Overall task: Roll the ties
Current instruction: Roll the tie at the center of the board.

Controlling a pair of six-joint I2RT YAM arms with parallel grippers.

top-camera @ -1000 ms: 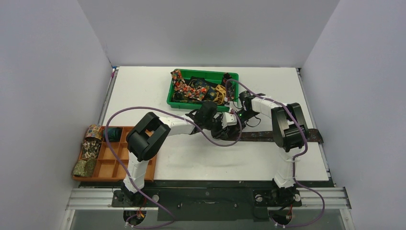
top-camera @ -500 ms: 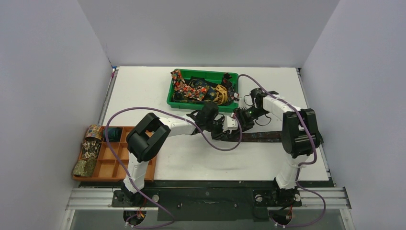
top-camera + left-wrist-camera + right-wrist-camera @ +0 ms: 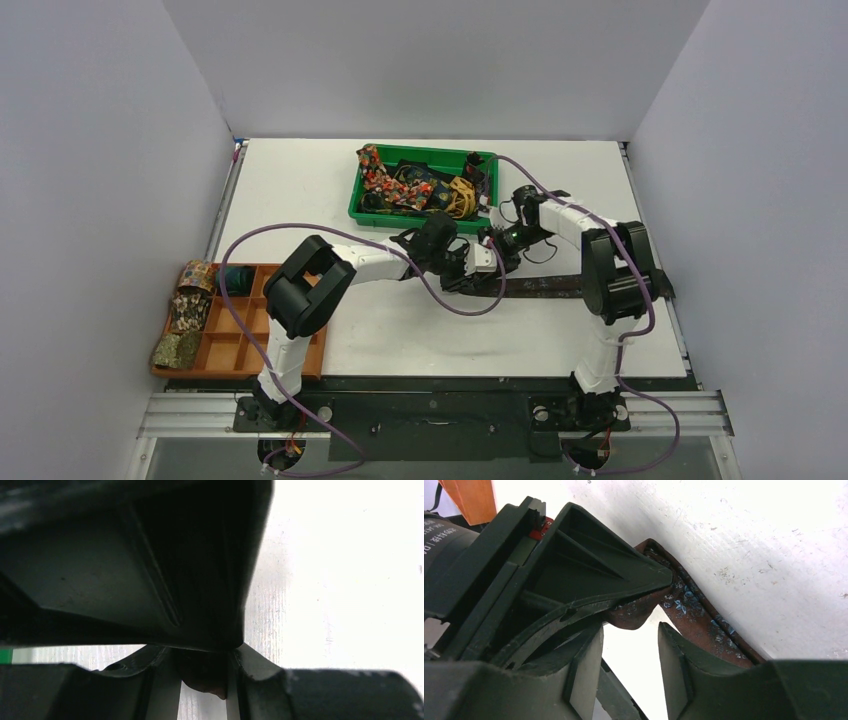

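A scuffed white tabletop (image 3: 300, 190) sits between pale grey walls (image 3: 400, 60). It carries a green bin (image 3: 430, 152) of loose ties (image 3: 400, 185) at the back and an orange tray (image 3: 245, 350) with rolled ties (image 3: 187, 312) at the near left. The dark brown tie (image 3: 550, 287), flecked with small pale blue marks, lies flat as a long strip across the right half. Its folded left end is pinched in the narrowly closed left gripper (image 3: 202, 660), while the right gripper (image 3: 630, 640) is closing its parted jaws on that fold.
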